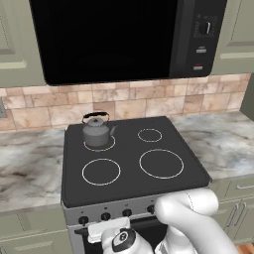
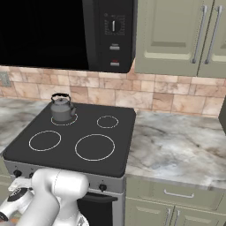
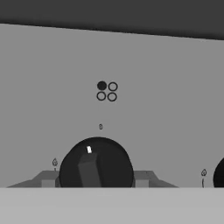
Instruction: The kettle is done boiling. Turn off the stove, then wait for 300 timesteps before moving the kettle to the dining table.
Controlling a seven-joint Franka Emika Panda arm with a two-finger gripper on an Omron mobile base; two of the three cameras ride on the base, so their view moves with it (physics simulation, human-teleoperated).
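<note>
Grey metal kettle (image 1: 96,131) sitting on the far-left burner of the stove (image 1: 134,163), nowhere near any dining table yet, so the carrying part is all still to do. Lid on, so no telling what's inside, if anything. No other pots or containers on the cooktop; other three rings bare.

Judging by things right now: very much on step one, the knob. Gripper (image 3: 97,175) parked down at the silver front panel, right up on a black knob (image 3: 96,164), with the little four-circle burner diagram (image 3: 106,91) above it showing the top-left dot filled, which looks like the kettle's burner. Grey finger pads (image 3: 142,178) peeking out either side of the knob, hugging it by the look of it, so reading that as clenched on the knob rather than hanging loose. White mark on the knob pointing nearly up, just a touch left of the tiny mark on the panel above it. Can't tell for sure whether that counts as off already.

Still left, best guess: confirm the burner's off, do the waiting, then grab the kettle by its black handle and haul it away. Marble counter (image 2: 176,145) on both sides, black microwave (image 1: 124,37) overhead.
</note>
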